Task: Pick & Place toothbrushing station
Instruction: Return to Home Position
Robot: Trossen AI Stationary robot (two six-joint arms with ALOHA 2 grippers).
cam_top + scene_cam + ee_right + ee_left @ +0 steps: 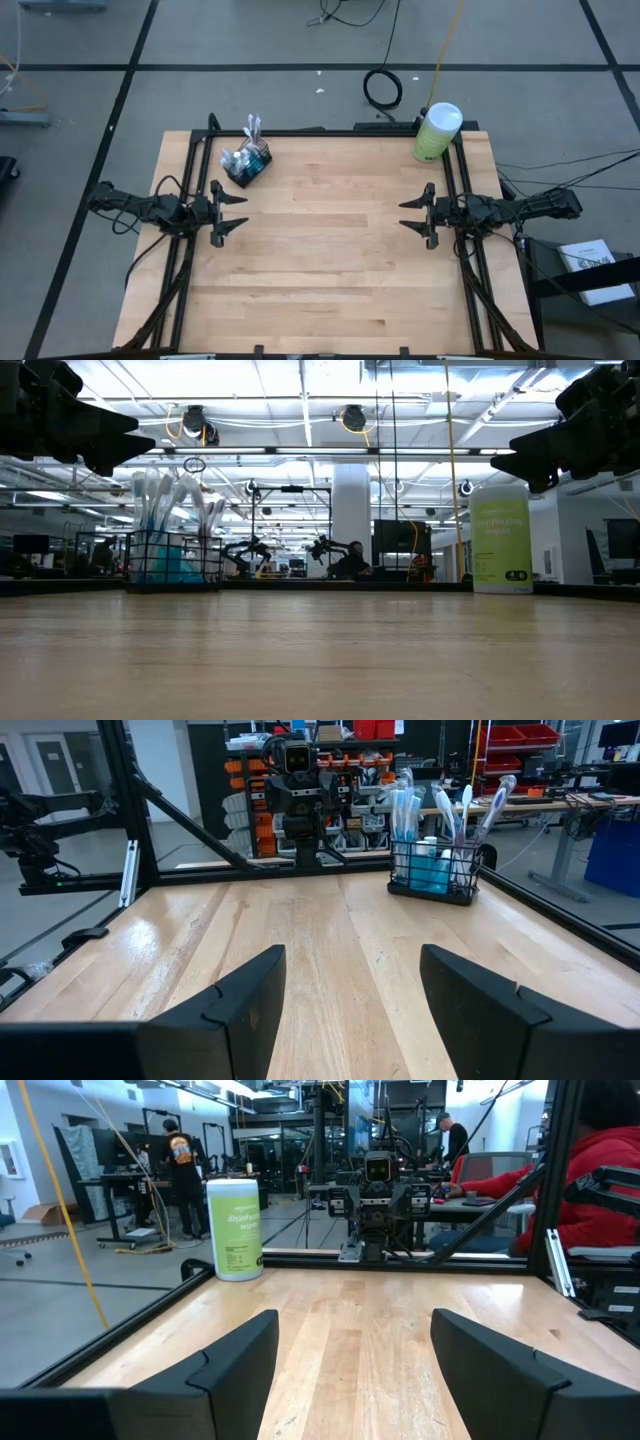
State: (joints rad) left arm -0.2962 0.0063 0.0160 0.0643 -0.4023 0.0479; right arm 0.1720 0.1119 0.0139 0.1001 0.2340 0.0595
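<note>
The toothbrushing station, a dark wire-mesh holder [250,167] with several blue-and-white toothbrushes [436,815] standing upright in it, rests on its base at the table's far left [172,555]. My left gripper [236,212] waits open at the left edge, nearer than the holder, pointing level toward the table's middle [352,1370]. My right gripper [410,213] waits open at the right edge, facing it [350,1010]. Nothing lies between either pair of fingers.
A pale green canister with a white lid [436,132] stands at the table's far right corner [234,1227]. A dark frame rail [330,131] runs along the table's far edge and sides. Bare wood [330,250] spreads between the grippers. People stand in the room beyond.
</note>
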